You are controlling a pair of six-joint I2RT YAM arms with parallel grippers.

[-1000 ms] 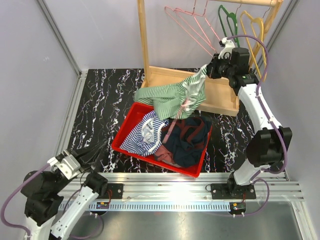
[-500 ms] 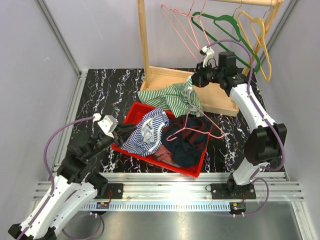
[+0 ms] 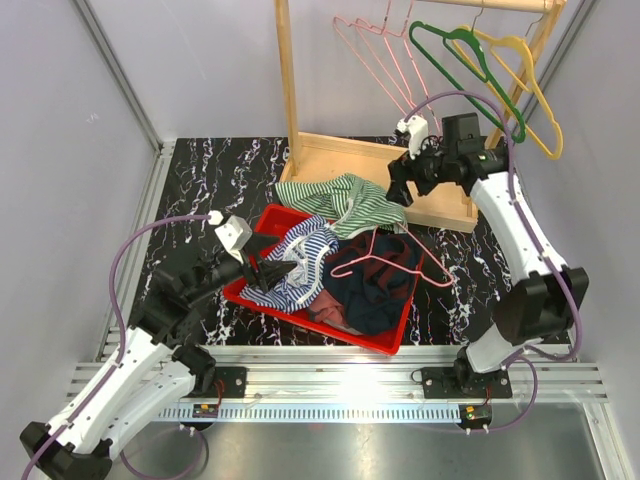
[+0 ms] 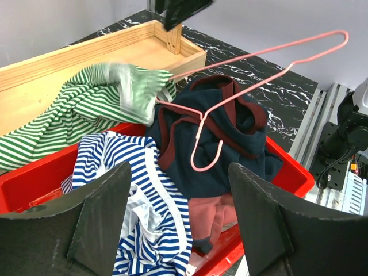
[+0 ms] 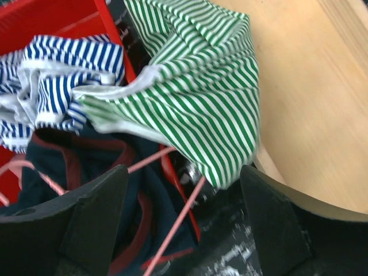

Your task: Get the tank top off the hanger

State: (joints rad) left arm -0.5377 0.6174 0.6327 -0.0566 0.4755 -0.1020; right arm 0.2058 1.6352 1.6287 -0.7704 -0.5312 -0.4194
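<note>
The green-and-white striped tank top (image 3: 340,198) lies crumpled over the far rim of the red bin (image 3: 392,343) and the wooden rack base. In the left wrist view the tank top (image 4: 86,109) covers one end of the pink hanger (image 4: 241,69). The rest of the hanger (image 3: 385,262) rests on a navy garment in the bin. My left gripper (image 3: 278,257) is open over the bin's left side, with nothing between its fingers (image 4: 103,224). My right gripper (image 3: 394,186) is open just above the tank top's right edge (image 5: 201,98), with pink hanger wire (image 5: 178,218) below it.
A blue-and-white striped shirt (image 3: 300,262) and a navy and maroon garment (image 3: 378,292) fill the bin. The wooden rack has an upright post (image 3: 287,70) and a tray base (image 3: 445,190). Pink (image 3: 375,50), green (image 3: 465,55) and yellow (image 3: 525,70) hangers hang behind the right arm.
Both grippers went from shut to open. The tank top and pink hanger dropped from the right gripper onto the bin. My left arm swung in from the near left corner to the bin.
</note>
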